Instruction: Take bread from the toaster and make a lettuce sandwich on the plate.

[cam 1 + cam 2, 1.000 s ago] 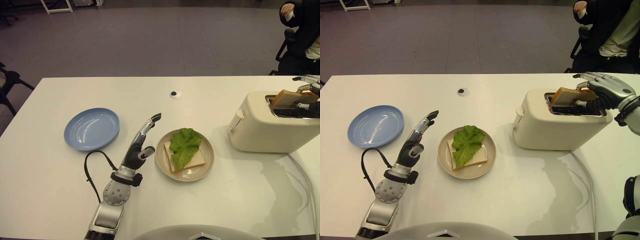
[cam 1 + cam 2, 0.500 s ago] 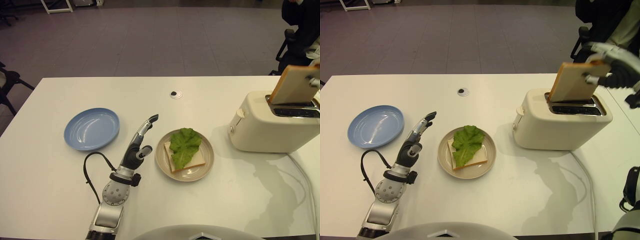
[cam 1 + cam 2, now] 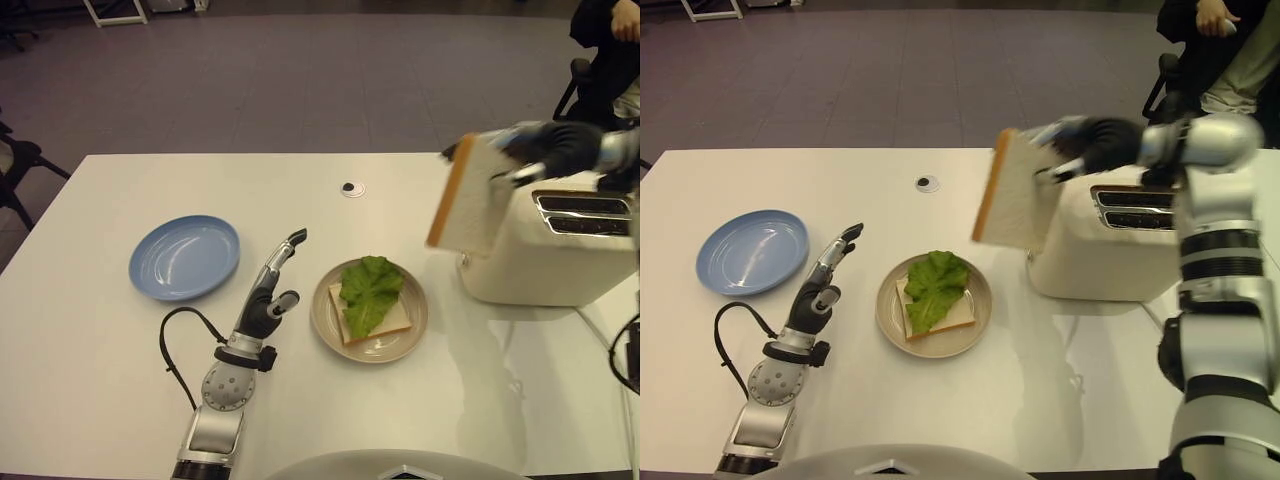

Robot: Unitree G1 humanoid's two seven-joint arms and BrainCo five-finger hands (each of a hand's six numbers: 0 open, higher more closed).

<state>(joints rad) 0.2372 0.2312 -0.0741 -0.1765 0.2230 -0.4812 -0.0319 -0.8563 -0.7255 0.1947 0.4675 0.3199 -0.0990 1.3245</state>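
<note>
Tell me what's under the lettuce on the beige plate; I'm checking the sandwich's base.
One bread slice lies under the lettuce, on the plate. Its middle is covered by the leaf.

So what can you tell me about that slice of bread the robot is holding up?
The slice of bread is a square, soft-looking piece with a pale, almost white face and a thin tan crust along its edge. It hangs in the air nearly upright, tilted a little, pinched at its upper corner by the fingers of the right hand. It is clear of the toaster, by that toaster's left end, above and to the right of the plate. Nothing else touches it.
</note>
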